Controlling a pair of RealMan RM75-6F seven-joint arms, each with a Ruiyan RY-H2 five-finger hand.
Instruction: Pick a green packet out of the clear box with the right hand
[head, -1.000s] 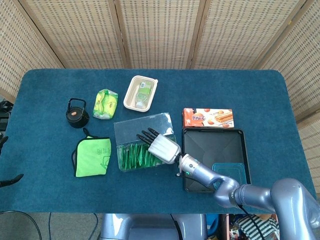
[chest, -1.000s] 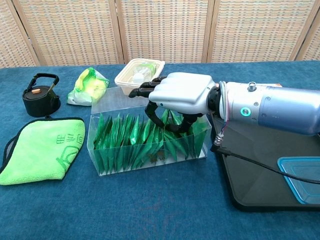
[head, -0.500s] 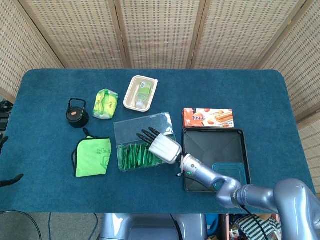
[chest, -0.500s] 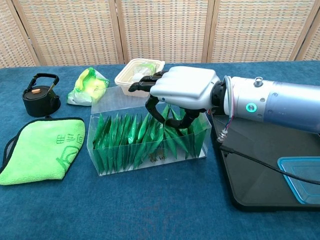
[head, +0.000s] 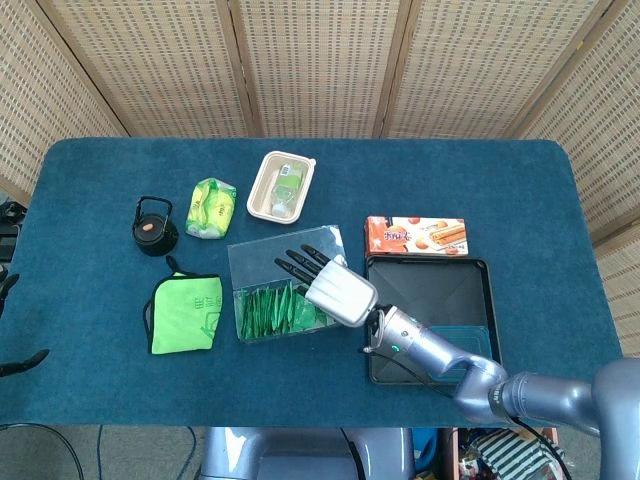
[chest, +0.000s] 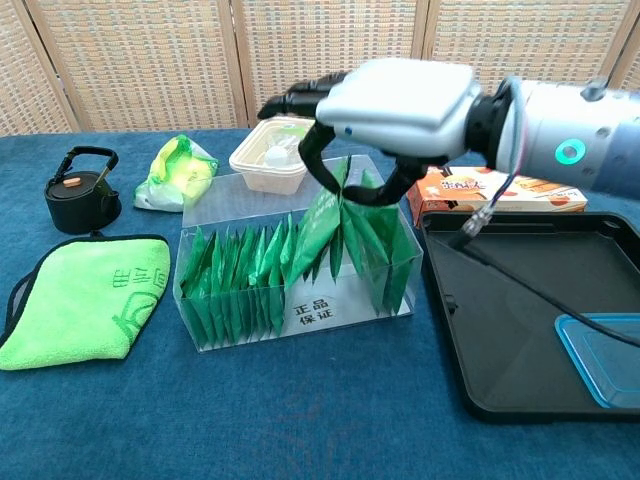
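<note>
The clear box (chest: 308, 314) stands mid-table, holding a row of several upright green packets (chest: 235, 285). My right hand (chest: 395, 95) hovers above the box's right half, and its thumb and a finger pinch the top of a green packet (chest: 328, 218). That packet is raised and tilted, with its lower end still inside the box; neighbouring packets fan up beside it. The head view shows the same right hand (head: 338, 288) over the clear box (head: 262, 258). My left hand's fingers show at the left edge of the head view.
A black tray (chest: 520, 300) with a blue lid (chest: 605, 355) lies right of the box, and a biscuit box (chest: 500, 190) sits behind it. On the left are a green cloth (chest: 80, 300), a black kettle (chest: 82, 190) and a yellow-green bag (chest: 178, 172). A beige food container (chest: 270, 155) stands behind the box.
My right hand has risen from inside the box, pinching a green packet and drawing it upward. The packets near it have tilted and fanned up.
</note>
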